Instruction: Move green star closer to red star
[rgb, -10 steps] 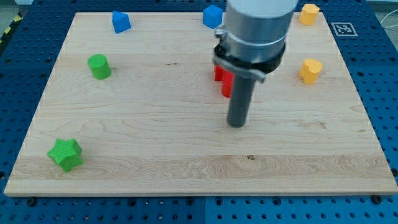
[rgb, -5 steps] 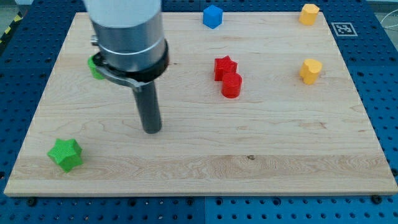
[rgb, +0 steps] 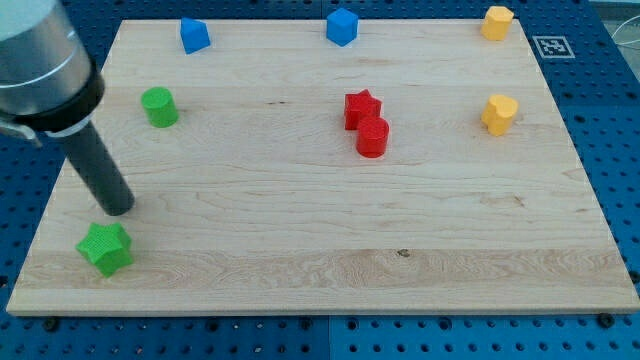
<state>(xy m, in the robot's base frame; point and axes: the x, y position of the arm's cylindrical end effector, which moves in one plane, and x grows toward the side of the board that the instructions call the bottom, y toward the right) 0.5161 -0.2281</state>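
Observation:
The green star (rgb: 106, 248) lies near the board's bottom-left corner. The red star (rgb: 361, 108) sits right of the board's middle, touching a red cylinder (rgb: 372, 137) just below it. My tip (rgb: 118, 208) is at the view's left, just above the green star and slightly to its right, with a small gap between them. The rod leans up toward the view's top left.
A green cylinder (rgb: 158, 106) stands at the upper left. Two blue blocks (rgb: 194, 35) (rgb: 342, 26) sit along the top edge. Two yellow blocks (rgb: 497, 21) (rgb: 499, 114) are at the right. The wooden board (rgb: 300, 270) ends close below the green star.
My tip has swept from the board's middle to the left, ending just above the green star. No block has moved.

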